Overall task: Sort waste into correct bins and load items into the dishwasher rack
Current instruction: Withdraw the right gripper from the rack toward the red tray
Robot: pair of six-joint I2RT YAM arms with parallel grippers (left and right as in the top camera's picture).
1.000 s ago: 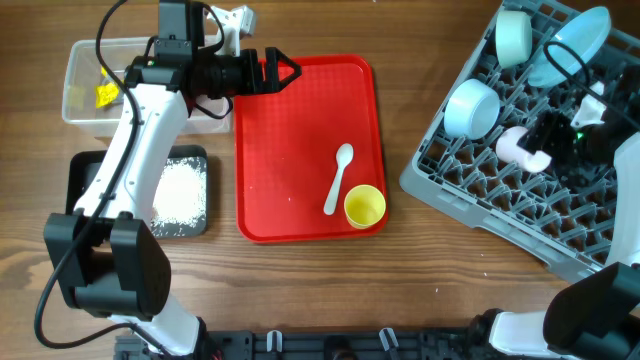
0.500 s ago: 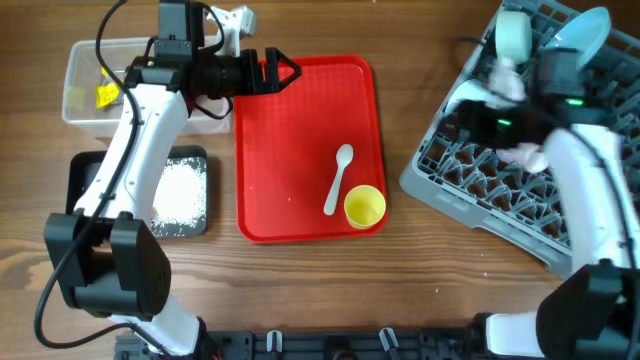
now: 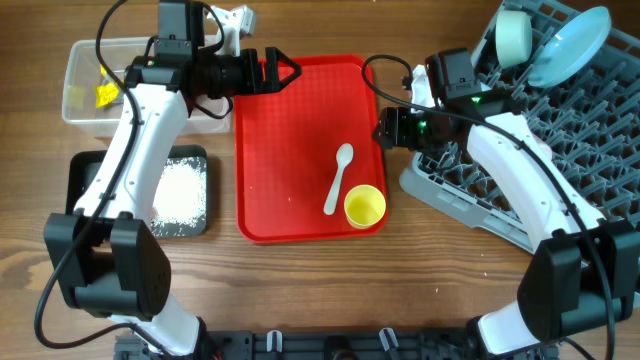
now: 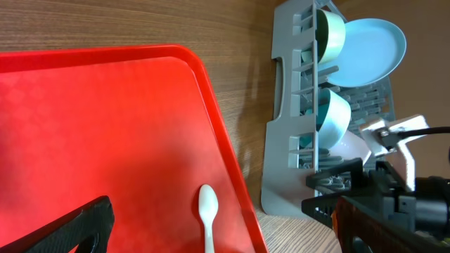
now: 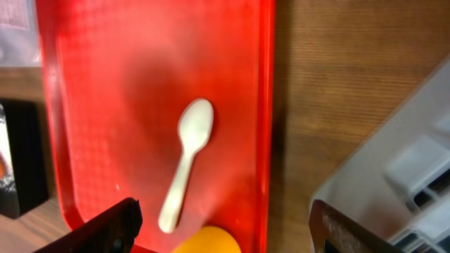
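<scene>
The left gripper (image 3: 285, 72) hovers above the far left corner of the large flat red plastic tray (image 3: 290, 150). Its two fingers are spread wide with nothing between them. The right gripper (image 3: 383, 130) hangs at the tray's right rim, in the gap between the tray and the grey plastic lattice rack (image 3: 580, 160). Its wrist view shows its fingers well apart and empty. On the red tray the white plastic spoon (image 3: 338, 180) lies flat, its bowl end toward the far side and its handle end just beside the yellow cup (image 3: 365, 206). The cup stands upright, mouth up, in the tray's near right corner. Whether spoon and cup touch cannot be told. The rack sits askew on the wooden table (image 3: 420, 260) to the right of the tray. At its far end the round pale blue plate (image 3: 565, 45) stands on edge, with a pale bowl (image 3: 513, 35) on its side just beside it. The left wrist view shows a second pale blue bowl (image 4: 336, 116) slotted in the next row. To the left of the red tray, the clear rectangular plastic tub (image 3: 80, 70) holds a yellow crinkled wrapper (image 3: 105, 94). Nearer the robot, the shallow black rectangular tray (image 3: 78, 180) carries loose white rice (image 3: 182, 192). The left arm crosses above both.
</scene>
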